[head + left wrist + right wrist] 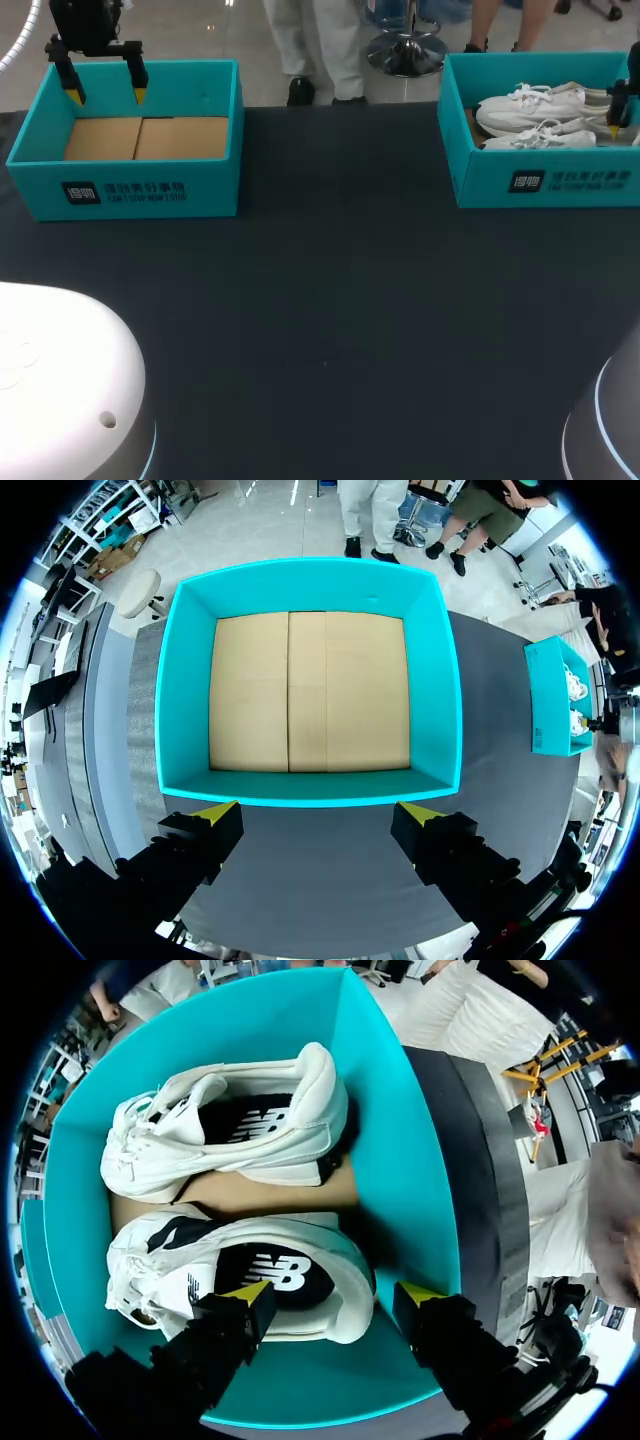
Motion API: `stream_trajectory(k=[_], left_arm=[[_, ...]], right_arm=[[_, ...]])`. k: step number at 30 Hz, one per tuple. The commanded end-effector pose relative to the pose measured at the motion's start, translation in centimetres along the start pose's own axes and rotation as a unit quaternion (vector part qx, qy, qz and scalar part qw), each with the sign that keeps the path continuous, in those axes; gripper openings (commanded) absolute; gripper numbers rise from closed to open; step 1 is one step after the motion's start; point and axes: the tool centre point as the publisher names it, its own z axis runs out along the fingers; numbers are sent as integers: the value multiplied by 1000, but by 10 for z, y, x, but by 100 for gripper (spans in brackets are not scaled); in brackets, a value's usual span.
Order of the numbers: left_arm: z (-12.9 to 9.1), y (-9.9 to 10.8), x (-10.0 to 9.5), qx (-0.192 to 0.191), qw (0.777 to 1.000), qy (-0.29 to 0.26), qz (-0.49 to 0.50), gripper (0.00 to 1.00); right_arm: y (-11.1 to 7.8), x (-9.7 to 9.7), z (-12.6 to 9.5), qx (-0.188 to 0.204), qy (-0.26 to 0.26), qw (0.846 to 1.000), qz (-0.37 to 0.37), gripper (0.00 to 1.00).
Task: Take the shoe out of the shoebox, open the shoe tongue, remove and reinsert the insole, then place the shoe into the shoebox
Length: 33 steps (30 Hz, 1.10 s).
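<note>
Head view: left gripper (105, 88) hangs over the empty teal box (130, 185) at the table's (330, 300) far left. At far right, the shoebox (545, 180) holds two white shoes (530, 105) side by side.

Left wrist view: fingers spread wide, holding nothing; the box's cardboard floor lies ahead.

Right wrist view: right gripper (332, 1292) sits above the nearer shoe's (240, 1270) heel, fingers wide, gripping nothing.

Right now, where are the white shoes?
Both shoes lie side by side in the teal box at the table's far right in the head view, with the right tool over them.
</note>
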Motion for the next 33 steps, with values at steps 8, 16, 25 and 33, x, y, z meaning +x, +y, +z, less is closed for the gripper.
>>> stream_trajectory(k=[8,16,25,33], left_arm=[[0,0,0,0,1000,0,0,100],[0,0,0,0,1000,0,0,100],[0,0,0,0,1000,0,0,100],[0,0,0,0,1000,0,0,100]], right_arm=[[4,-1,19,14,3,1000,2,76],[1,-1,31,22,9,1000,5,78],[1,2,35,28,4,1000,4,57],[-1,-1,40,37,-9,999,17,40]])
